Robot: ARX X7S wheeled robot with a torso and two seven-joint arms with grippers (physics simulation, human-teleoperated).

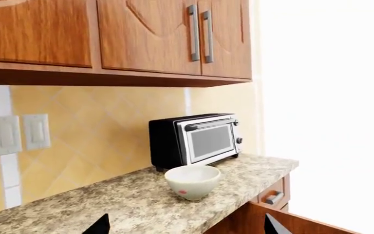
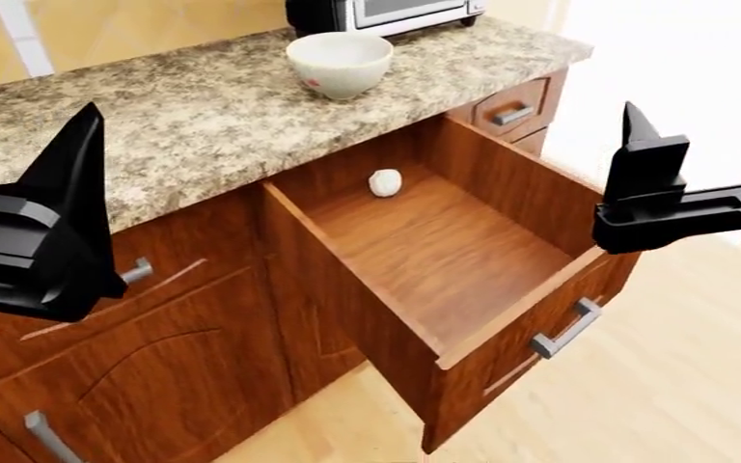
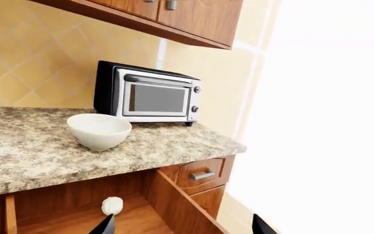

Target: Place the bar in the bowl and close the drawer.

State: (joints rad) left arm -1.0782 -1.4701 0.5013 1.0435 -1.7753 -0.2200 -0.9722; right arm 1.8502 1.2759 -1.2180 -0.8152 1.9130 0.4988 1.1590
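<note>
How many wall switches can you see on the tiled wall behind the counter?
2. Both switches sit side by side on the yellow tiled wall under the upper cabinets: one on the white strip, the other just beside it, toward the toaster oven. More may be out of view.

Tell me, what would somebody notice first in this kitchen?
Probably the big wooden drawer pulled wide open under the counter, with a small white bar lying alone at its back. Next comes the white bowl on the speckled counter, right in front of a black toaster oven.
</note>
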